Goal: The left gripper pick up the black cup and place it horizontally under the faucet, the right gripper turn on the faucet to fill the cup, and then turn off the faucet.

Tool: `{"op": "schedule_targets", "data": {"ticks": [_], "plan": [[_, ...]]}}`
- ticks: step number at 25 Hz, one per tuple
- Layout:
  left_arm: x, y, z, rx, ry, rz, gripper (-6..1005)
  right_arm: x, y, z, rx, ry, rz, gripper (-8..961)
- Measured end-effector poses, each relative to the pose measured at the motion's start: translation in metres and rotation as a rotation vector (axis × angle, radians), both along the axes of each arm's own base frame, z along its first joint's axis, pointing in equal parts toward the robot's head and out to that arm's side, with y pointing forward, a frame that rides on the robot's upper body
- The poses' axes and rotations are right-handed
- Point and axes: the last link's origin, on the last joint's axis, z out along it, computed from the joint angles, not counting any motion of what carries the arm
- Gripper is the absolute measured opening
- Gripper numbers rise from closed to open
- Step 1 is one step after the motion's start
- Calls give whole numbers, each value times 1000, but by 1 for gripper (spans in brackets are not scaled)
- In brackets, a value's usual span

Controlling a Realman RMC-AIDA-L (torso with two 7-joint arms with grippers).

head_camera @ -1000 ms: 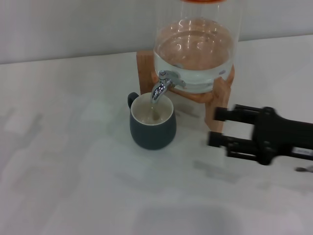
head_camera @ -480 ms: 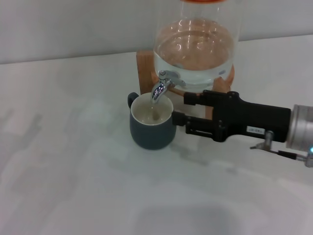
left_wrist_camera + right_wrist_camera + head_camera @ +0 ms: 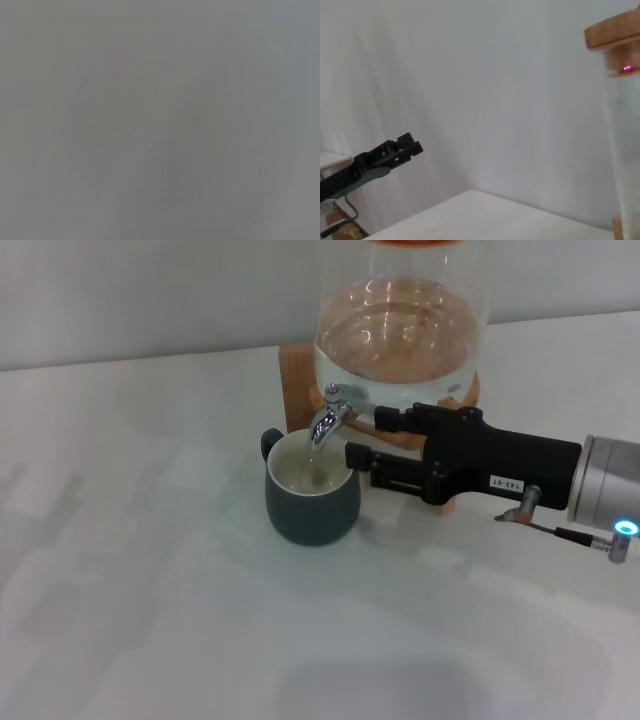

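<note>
The black cup (image 3: 311, 492) stands upright on the white table, right under the faucet (image 3: 329, 416) of the glass dispenser (image 3: 400, 335). Liquid shows in the cup, and a thin stream seems to run from the spout into it. My right gripper (image 3: 368, 437) is open, just right of the faucet. Its far finger (image 3: 392, 419) is close beside the faucet's lever and its near finger (image 3: 362, 456) is by the cup's rim. A black gripper (image 3: 409, 143), seemingly my left one, shows far off in the right wrist view. The left wrist view shows only plain grey.
The dispenser sits on a wooden stand (image 3: 296, 375) at the back of the white table (image 3: 150, 570). Its wooden lid (image 3: 615, 30) shows in the right wrist view. A white wall runs behind the table.
My right gripper has moved left and away from me, from the table's right front up to the faucet, with its fingers still open. The cup has not moved.
</note>
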Motion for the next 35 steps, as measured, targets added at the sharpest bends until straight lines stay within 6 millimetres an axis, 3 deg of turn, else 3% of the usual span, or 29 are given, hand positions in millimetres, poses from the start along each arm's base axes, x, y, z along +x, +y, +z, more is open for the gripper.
{"op": "schedule_targets", "data": {"ticks": [11, 22, 35], "plan": [[2, -1, 0, -2, -1, -13, 880, 3, 5, 6, 28, -10, -19, 656], [2, -1, 1, 1, -3, -13, 880, -11, 10, -8, -15, -45, 16, 656], [0, 0, 1, 1, -1, -4, 880, -17, 1, -5, -47, -44, 69, 656]]}}
